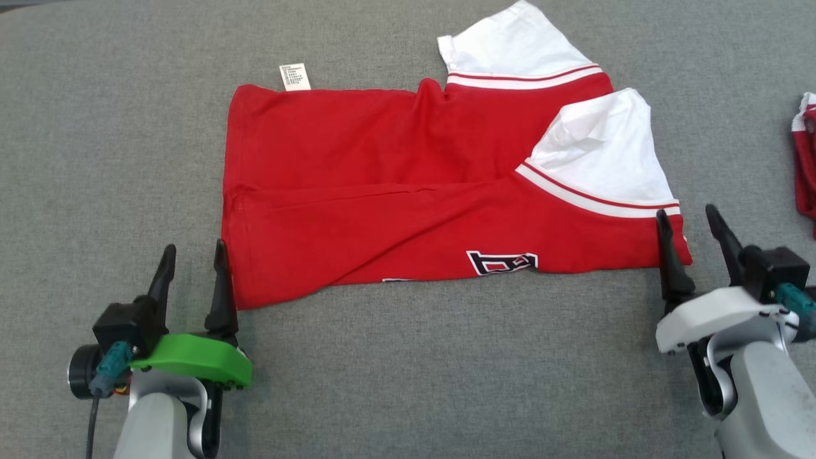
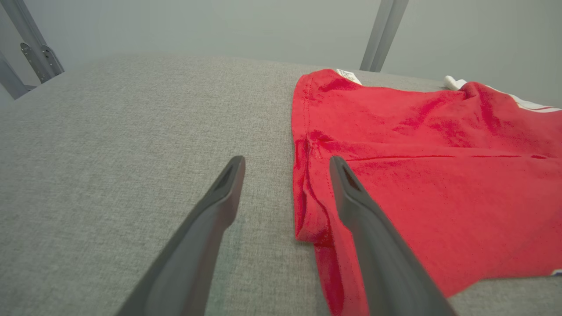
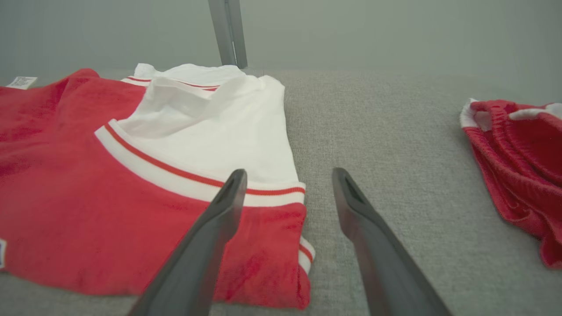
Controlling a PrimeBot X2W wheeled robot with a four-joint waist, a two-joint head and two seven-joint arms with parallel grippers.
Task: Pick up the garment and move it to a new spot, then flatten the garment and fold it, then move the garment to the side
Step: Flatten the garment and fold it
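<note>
Folding, likely: left gripper (image 1: 194,247) at 7 o'clock of the red T-shirt (image 1: 395,185), right gripper (image 1: 687,211) at 4, both wide, empty; next, pinch those corners

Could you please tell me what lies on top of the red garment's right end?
A white sleeve, edged with a red stripe, lies folded over the red garment. Whatever lies beneath that sleeve is covered and cannot be seen.
</note>
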